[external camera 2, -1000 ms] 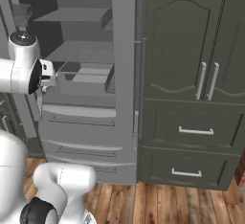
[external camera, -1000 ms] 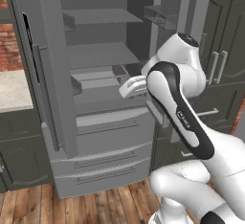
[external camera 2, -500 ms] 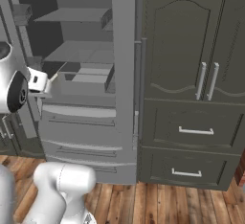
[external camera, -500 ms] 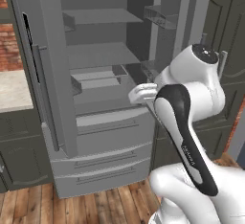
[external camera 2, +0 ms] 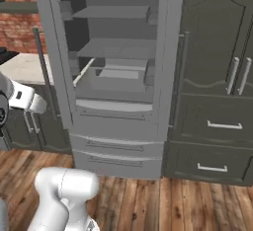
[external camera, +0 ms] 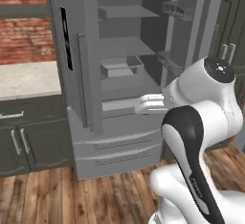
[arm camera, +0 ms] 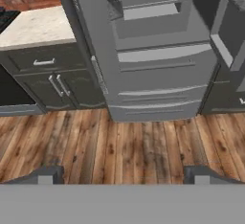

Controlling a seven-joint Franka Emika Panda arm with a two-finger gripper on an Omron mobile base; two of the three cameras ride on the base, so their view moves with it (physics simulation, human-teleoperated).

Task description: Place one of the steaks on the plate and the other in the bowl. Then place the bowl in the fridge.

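The fridge point(external camera: 119, 122) stands with both doors swung open, grey shelves and a bin inside, three drawers below; it also shows in the right base view point(external camera 2: 118, 121) and the hand view point(arm camera: 158, 70). My gripper point(arm camera: 123, 176) is open and holds nothing, its fingertips point(arm camera: 45, 175) far apart above the wooden floor, well back from the fridge. My white hand point(external camera: 146, 104) hangs in front of the lower fridge shelf. The steaks, the plate and the bowl are out of view.
A beige counter point(external camera: 28, 79) over dark cabinets lies left of the fridge. Tall dark cabinets with drawers point(external camera 2: 217, 101) stand to its right. The open left door point(external camera: 72, 50) and right door bins point(external camera: 179, 12) jut outward. Wooden floor point(arm camera: 124, 141) lies in front.
My hand has drawn back out of the fridge and the jaws have spread wide. The whole scene has shifted right in both base views, so the base has moved.
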